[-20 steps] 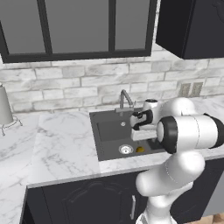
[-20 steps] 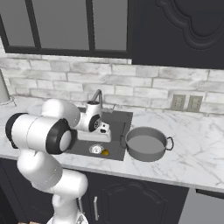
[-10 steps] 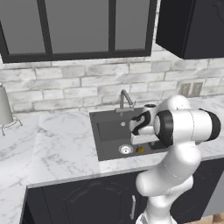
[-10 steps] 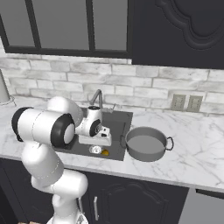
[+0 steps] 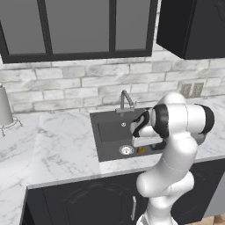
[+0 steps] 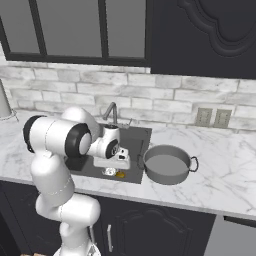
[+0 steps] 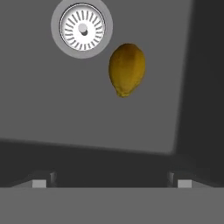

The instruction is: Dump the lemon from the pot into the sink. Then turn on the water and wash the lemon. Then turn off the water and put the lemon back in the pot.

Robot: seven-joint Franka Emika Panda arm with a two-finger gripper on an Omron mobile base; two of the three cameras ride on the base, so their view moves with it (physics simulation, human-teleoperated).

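Note:
The lemon (image 7: 127,69) lies on the floor of the dark sink (image 7: 52,113), just beside the round silver drain (image 7: 82,28). My gripper (image 7: 111,183) hangs open short of it, with nothing between its fingertips (image 7: 39,183). From the left base, the gripper (image 5: 147,146) reaches down into the sink (image 5: 107,132) short of the lemon (image 5: 141,150). From the right base, the gripper (image 6: 118,165) is above the sink, short of the lemon (image 6: 120,174). The grey pot (image 6: 167,165) stands upright on the counter to the right of the sink (image 6: 137,137). No water runs from the faucet (image 5: 126,99).
White marble counter (image 5: 61,149) surrounds the sink, with a brick wall and dark cabinets behind. The faucet (image 6: 111,111) rises at the sink's back edge, behind my hand. A pale upright thing on a wire stand (image 5: 5,110) sits at the far left.
My hand has come down and forward into the sink, ending short of the lemon. The elbow swung with it. The jaws stayed open; lemon and pot have not moved.

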